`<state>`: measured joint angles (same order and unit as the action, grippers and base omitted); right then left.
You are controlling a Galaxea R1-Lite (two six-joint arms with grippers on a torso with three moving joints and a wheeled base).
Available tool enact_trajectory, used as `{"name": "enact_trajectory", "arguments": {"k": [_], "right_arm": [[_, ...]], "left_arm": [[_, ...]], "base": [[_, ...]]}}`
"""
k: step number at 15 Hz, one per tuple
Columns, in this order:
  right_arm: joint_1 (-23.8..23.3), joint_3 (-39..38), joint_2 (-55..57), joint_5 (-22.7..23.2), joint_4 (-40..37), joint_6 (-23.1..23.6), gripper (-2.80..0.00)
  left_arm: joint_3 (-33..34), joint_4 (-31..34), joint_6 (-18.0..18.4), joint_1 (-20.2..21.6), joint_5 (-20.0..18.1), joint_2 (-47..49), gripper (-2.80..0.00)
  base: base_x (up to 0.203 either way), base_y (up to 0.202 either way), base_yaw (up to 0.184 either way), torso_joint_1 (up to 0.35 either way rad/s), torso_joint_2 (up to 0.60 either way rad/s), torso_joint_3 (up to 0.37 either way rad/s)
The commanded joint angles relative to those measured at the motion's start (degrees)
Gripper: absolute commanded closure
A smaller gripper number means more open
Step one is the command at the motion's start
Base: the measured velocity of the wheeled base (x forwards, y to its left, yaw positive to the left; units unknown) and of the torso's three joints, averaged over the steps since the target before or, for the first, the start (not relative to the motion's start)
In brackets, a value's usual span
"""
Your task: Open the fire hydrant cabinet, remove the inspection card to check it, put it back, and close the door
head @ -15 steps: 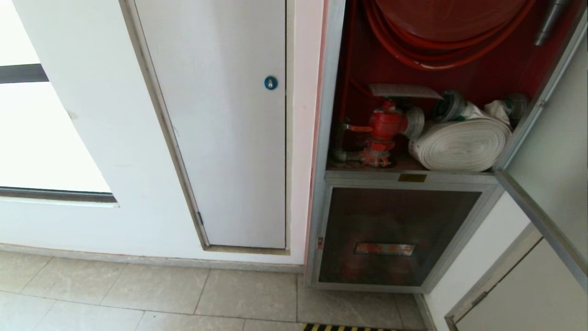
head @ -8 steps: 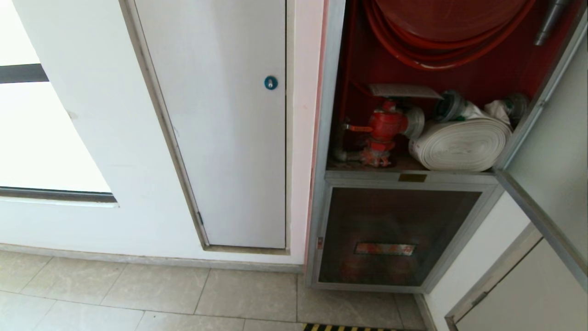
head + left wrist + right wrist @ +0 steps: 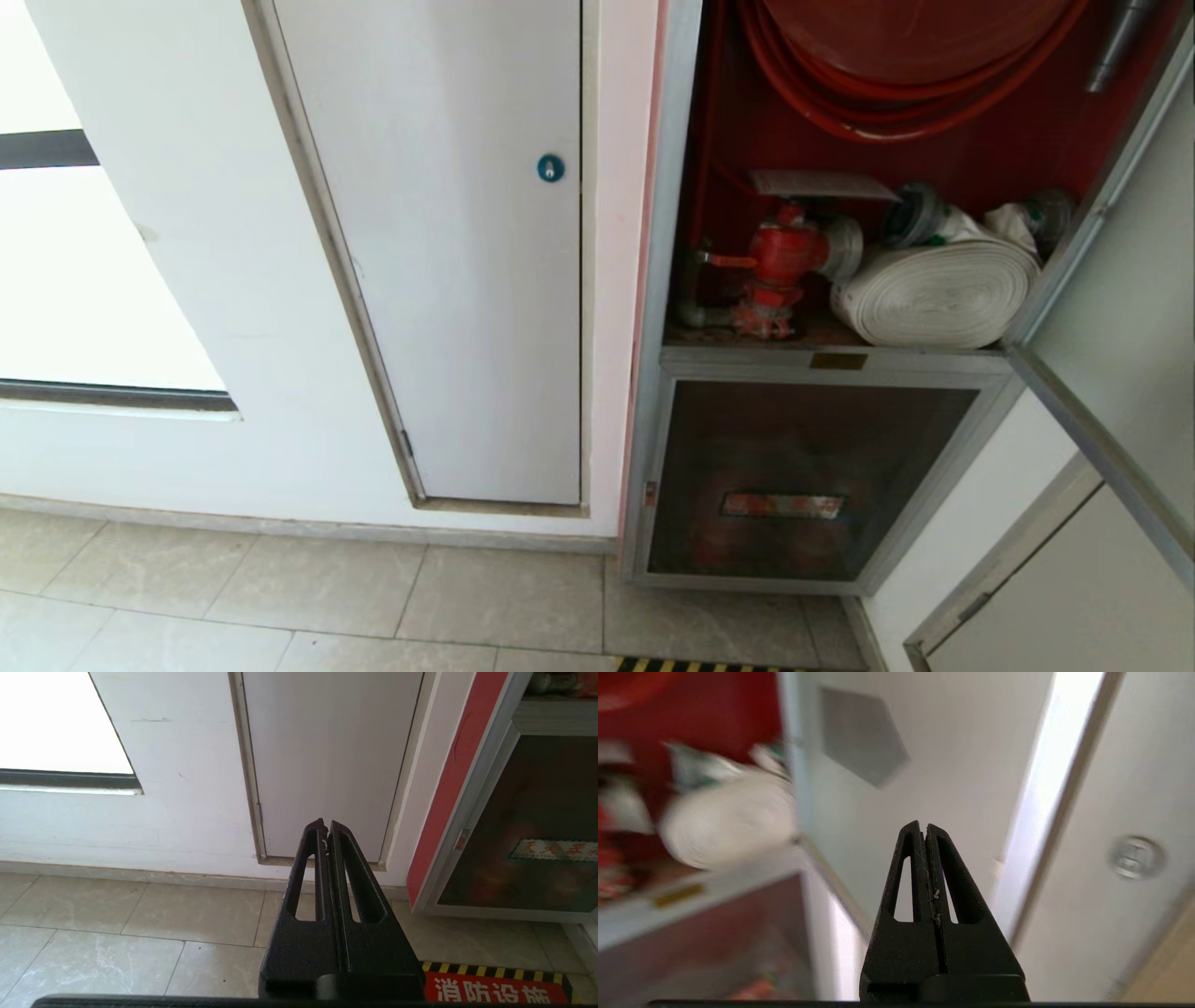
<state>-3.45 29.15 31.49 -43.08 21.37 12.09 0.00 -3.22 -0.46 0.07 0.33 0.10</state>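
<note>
While the door (image 3: 1120, 308) stood swung wide to the right of the fire hydrant cabinet (image 3: 667, 280), we judged that the main risk lay in our right hand (image 3: 926, 833) striking something on the way in. Its fingers were pressed fully together and held nothing, and it pointed at the inner face of the open door, just beside the rolled white hose (image 3: 938, 289). A careless swing could knock the door against the wall behind it, or catch the hose coupling and drag the roll off its shelf.

We took the flat white sheet resting on top of the red valve (image 3: 784, 252) to be the inspection card (image 3: 822, 185); it sat inside the cabinet, below the red hose reel (image 3: 896, 65). Lying loose there, it could slide down behind the valve if nudged, and closed fingers could not pick it up, so they had to open first.

Our left hand (image 3: 327, 828) was likewise shut and empty, parked low over the floor tiles, left of the cabinet.

As for writing, we could read "消防设施" on a red floor marking (image 3: 495, 989) with a black-and-yellow border in front of the cabinet. A strip label (image 3: 556, 849) on the lower glass panel was too faint to read.
</note>
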Motion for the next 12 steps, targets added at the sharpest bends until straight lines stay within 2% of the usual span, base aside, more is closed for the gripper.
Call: {"name": "enact_trajectory", "arguments": {"k": [1,8,12], "right_arm": [[-3.60,1.01,1.43,-0.23,-0.85,-0.06,0.00],[-22.74,5.77,2.65,1.94,-1.60,0.02,0.00],[-25.18,10.46,4.65,2.22,-4.74,-0.18,0.00]], "left_arm": [[1.14,-0.03,0.02,0.01,0.02,0.02,0.00],[1.14,-0.03,-0.03,0.01,0.02,0.08,0.00],[1.14,-0.03,-0.06,0.01,0.02,0.08,0.00]], "base": [[0.000,0.000,0.000,0.000,0.00,0.000],[0.000,0.000,0.000,0.000,0.00,0.000],[0.000,0.000,0.000,0.000,0.00,0.000]]}}
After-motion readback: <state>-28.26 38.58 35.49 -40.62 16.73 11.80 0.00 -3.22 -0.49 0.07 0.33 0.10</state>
